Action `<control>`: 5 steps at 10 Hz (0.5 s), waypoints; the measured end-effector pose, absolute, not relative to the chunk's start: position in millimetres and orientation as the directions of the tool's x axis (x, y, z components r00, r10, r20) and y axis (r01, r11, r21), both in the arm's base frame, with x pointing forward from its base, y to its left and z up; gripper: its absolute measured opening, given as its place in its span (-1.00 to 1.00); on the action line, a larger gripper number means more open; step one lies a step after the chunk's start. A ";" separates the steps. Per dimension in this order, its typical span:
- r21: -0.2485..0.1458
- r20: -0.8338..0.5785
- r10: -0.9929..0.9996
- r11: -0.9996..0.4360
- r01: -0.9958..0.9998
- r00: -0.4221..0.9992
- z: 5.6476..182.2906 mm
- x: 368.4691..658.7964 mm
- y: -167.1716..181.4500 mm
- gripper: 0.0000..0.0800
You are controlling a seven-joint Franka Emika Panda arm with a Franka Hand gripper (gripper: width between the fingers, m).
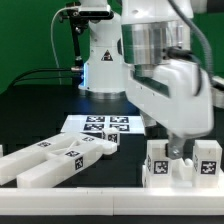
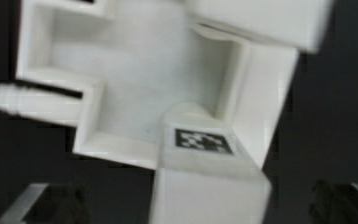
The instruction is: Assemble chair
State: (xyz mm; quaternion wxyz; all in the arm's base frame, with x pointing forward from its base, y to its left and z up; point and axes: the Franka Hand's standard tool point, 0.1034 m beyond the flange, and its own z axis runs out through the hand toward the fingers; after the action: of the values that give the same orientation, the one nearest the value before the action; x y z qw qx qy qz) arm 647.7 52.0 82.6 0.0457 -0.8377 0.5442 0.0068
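A white chair part (image 2: 194,90) fills the wrist view. It has a recessed face, a round peg (image 2: 25,100) on one side and a square tag (image 2: 202,140). A narrow bar of it runs between my fingers. My gripper (image 2: 208,205) is open and straddles this bar, with a dark gap on each side of it up to the fingers (image 2: 51,205). In the exterior view my gripper (image 1: 178,152) is low at the right, among upright white tagged chair parts (image 1: 160,165). Long white chair bars (image 1: 50,160) lie at the left.
The marker board (image 1: 105,125) lies flat mid-table behind the parts. A white rail (image 1: 90,203) runs along the front edge. The robot base (image 1: 100,60) stands at the back, in front of a green backdrop.
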 end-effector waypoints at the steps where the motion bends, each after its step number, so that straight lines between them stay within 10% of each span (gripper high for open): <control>1: -0.075 -0.052 -0.852 -0.516 -0.853 0.520 82.3 647.3 54.3 0.61; 5: -0.086 0.026 -0.575 -0.816 -0.571 0.818 81.0 649.5 46.2 0.62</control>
State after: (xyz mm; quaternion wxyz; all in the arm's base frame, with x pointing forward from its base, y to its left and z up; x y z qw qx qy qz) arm 649.5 46.2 81.0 0.0373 -0.9527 0.3007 -0.0254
